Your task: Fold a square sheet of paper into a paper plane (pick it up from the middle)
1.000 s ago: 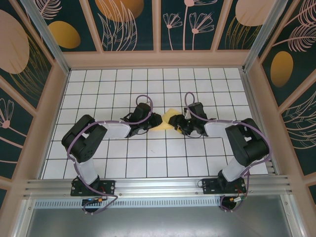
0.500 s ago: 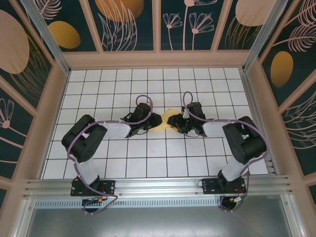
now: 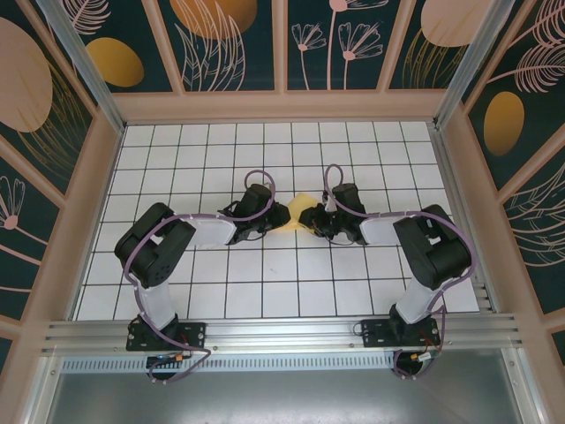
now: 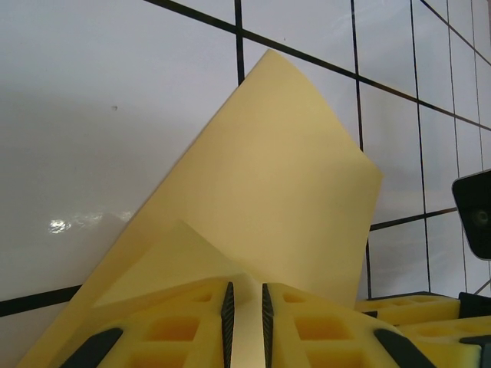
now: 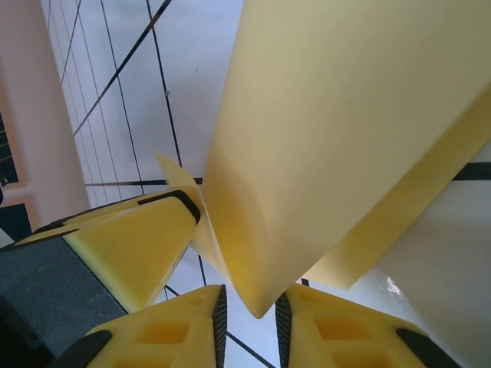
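Your table (image 3: 177,291) lies open on every side, bare white tiles running out to the pink walls (image 3: 97,203). Both arms meet at the centre of the overhead view.

Since a second ago your right arm (image 3: 437,252) has swung leftward, its elbow shifting in from the right of the frame. The left arm (image 3: 154,252) has barely moved.

The right gripper (image 3: 306,218) has edged closer and now sits just beside the left gripper (image 3: 277,220). Its jaws, wider before, have drawn in.

The square sheet of paper (image 3: 294,212) showed as a broad yellow patch between them. You still see that patch, at centre frame, well apart from every wall.

In the left wrist view the left gripper (image 4: 247,322) is clenched on the sheet's near edge at bottom centre, as it was. The paper (image 4: 268,199) rises away, one corner at upper centre, another at the right, and a small folded flap (image 4: 176,261) lies low left.

In the right wrist view the right gripper (image 5: 252,330) is closing around the lower tip of the paper's rounded fold (image 5: 337,130) at bottom centre. A left finger (image 5: 130,245) sits just beside it.
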Controlling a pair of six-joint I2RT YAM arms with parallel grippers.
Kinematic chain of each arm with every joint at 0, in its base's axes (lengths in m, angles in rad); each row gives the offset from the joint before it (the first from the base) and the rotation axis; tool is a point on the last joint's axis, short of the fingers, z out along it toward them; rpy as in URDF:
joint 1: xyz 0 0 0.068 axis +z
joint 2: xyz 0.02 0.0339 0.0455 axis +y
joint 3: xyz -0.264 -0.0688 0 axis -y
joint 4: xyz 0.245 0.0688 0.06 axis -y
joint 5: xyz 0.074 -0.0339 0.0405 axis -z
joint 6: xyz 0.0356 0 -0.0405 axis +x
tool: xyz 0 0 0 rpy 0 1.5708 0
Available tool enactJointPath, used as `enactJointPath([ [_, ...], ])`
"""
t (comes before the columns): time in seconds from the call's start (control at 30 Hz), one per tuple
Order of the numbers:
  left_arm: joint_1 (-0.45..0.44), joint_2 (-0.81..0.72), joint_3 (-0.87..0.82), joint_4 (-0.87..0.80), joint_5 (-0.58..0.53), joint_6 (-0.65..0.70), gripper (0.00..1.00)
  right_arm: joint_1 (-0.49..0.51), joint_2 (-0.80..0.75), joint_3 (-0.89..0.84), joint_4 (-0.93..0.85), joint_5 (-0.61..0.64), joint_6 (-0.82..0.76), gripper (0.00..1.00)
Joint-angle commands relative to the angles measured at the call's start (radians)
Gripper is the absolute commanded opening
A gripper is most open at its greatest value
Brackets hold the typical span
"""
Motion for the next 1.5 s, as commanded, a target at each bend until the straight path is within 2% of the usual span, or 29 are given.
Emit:
enactJointPath([
  [0.0,0.001,-0.01,0.015,-0.002,-0.017,0.016,0.2,0.005,0.007,0.005,0.054,0.044,0.047,0.16],
  [0.17,0.0,-0.056,-0.006,0.001,-0.038,0.047,0.23,-0.001,-0.024,-0.008,0.062,0.079,0.091,0.03],
  [0.4,0.0,-0.199,-0.087,0.039,-0.11,0.18,0.47,-0.006,-0.091,0.021,-0.066,0.109,0.096,0.0],
  [0.6,0.0,-0.309,-0.184,0.138,-0.089,0.377,0.72,-0.007,-0.123,0.05,-0.166,0.114,0.099,0.0],
  [0.7,-0.001,-0.358,-0.231,0.201,-0.069,0.487,0.78,-0.007,-0.135,0.062,-0.204,0.118,0.101,0.0],
  [0.87,-0.001,-0.371,-0.272,0.285,-0.033,0.663,0.81,-0.006,-0.144,0.09,-0.247,0.111,0.103,0.0],
  [1.0,-0.002,-0.304,-0.23,0.259,0.006,0.812,0.8,-0.007,-0.137,0.123,-0.282,0.105,0.096,0.0],
  [1.17,-0.003,-0.266,-0.274,0.413,0.029,0.994,0.83,-0.009,-0.128,0.153,-0.315,0.093,0.089,0.0],
  [1.47,-0.029,-0.144,-0.184,0.342,0.002,1.196,0.79,-0.012,-0.114,0.18,-0.328,0.075,0.099,0.0],
])
